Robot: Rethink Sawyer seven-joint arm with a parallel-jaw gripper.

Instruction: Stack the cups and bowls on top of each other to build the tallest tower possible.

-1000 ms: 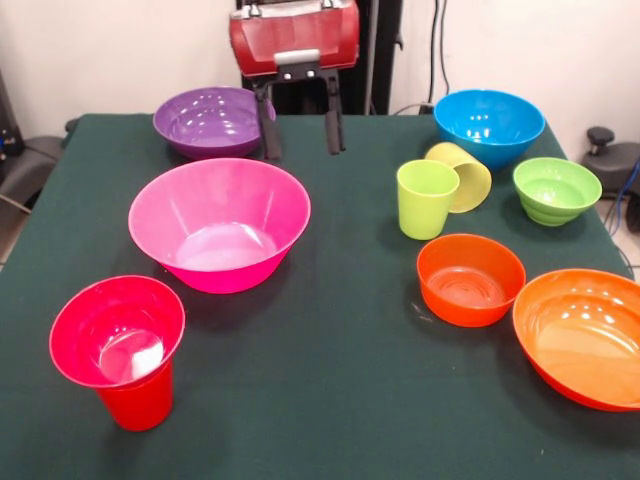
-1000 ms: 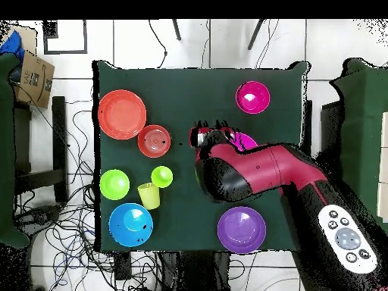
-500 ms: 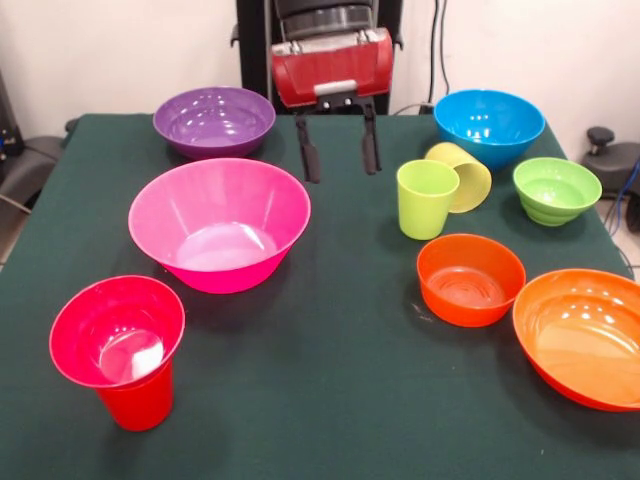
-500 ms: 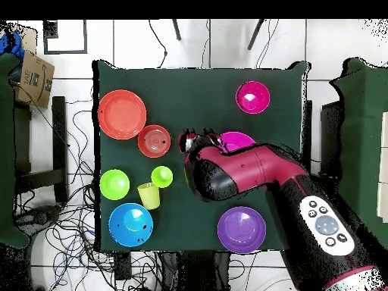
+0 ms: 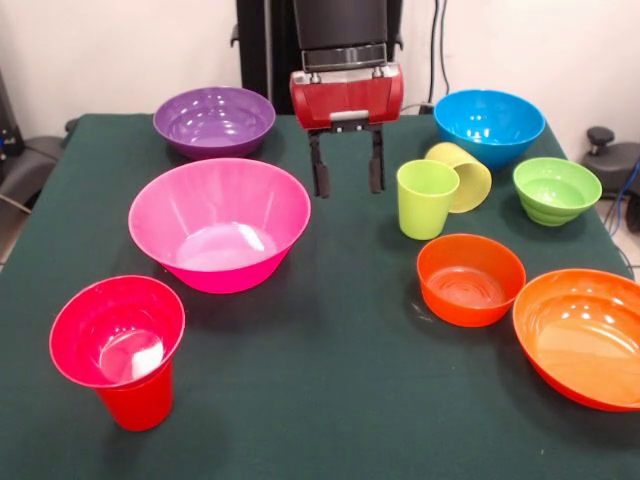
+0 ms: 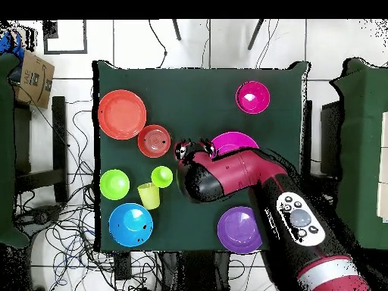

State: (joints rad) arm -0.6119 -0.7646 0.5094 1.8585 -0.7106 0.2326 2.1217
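Three cups [image 5: 427, 199], six bowls [image 5: 219, 224]

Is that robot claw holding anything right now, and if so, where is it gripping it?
Nothing is held. The gripper hangs open above the bare green table, between the pink bowl and the lime green cup, with nothing between its fingers.

White wall [image 5: 120, 50], cable-strewn tiled floor [image 6: 68, 220]
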